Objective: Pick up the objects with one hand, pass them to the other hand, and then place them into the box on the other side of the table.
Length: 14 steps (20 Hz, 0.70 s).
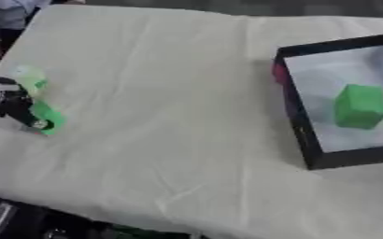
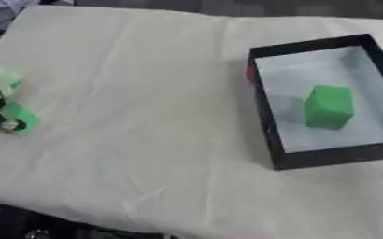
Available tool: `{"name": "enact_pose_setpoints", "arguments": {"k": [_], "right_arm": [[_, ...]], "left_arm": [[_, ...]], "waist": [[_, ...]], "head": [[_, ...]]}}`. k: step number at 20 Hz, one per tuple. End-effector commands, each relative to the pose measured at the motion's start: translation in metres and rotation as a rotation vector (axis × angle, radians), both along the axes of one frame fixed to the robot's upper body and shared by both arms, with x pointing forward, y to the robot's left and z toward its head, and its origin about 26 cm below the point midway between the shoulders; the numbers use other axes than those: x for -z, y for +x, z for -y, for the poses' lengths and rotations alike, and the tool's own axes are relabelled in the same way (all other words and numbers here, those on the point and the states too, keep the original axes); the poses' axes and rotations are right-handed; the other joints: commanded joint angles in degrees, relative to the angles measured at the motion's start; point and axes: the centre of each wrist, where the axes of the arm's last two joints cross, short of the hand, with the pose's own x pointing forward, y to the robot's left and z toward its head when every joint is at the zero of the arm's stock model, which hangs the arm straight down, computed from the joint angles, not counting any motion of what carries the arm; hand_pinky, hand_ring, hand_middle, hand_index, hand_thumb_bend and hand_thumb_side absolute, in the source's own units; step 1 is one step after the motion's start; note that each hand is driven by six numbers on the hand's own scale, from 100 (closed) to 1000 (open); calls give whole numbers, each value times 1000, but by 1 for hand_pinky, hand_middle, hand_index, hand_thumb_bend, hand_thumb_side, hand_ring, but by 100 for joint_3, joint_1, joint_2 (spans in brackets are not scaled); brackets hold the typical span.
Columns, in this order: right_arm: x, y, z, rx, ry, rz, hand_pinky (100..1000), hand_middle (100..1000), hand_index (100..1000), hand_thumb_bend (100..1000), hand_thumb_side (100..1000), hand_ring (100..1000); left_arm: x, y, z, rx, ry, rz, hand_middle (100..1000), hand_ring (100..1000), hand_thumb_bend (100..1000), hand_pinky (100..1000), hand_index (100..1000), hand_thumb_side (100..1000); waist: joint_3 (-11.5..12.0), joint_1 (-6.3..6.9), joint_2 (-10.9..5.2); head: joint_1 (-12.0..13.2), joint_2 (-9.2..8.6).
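Note:
My left hand (image 1: pixel 13 106) comes in at the table's left edge, black with silver joints. Its fingers are curled down onto a bright green object (image 1: pixel 49 117) that rests on the cloth. Just behind the hand is a paler, blurred green object (image 1: pixel 30 78). On the right side of the table stands a black-walled box (image 2: pixel 264 112) with a pale floor. A green block (image 2: pixel 329 106) stands upright inside it. My right hand shows in neither view.
A cream cloth (image 1: pixel 162 107) covers the table, with creases toward the front. A small red patch (image 1: pixel 278 72) sits on the box's outer left wall. Dark parts of my body (image 1: pixel 23 221) show at the lower left corner.

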Motion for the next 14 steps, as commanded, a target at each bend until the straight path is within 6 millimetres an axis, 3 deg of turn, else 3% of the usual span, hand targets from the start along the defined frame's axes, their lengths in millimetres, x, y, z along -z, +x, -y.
{"name": "enact_pose_setpoints", "arguments": {"k": [1, 3, 7, 14], "right_arm": [[-9, -2, 3, 14, -25, 19, 975, 1000, 1000, 100, 470, 1000], [-8, -2, 3, 16, -27, 15, 974, 1000, 1000, 100, 470, 1000], [-7, -2, 4, 20, -28, 12, 974, 1000, 1000, 100, 470, 1000], [-10, -5, 2, 10, -17, 29, 974, 1000, 1000, 100, 470, 1000]], "left_arm": [[-12, 0, -5, -11, 13, 3, 656, 743, 442, 755, 600, 228], [-12, 0, -5, -12, 16, 6, 640, 730, 385, 747, 568, 191], [-18, -2, -4, -12, 28, 48, 621, 712, 365, 735, 532, 167], [-54, -16, 17, 96, 136, 278, 614, 700, 361, 726, 517, 116]], "waist": [[-2, 12, 10], [-1, 11, 9], [10, 3, -3], [29, -34, -27]], "head": [[5, 28], [1, 28], [-114, 28], [-316, 28]]}}
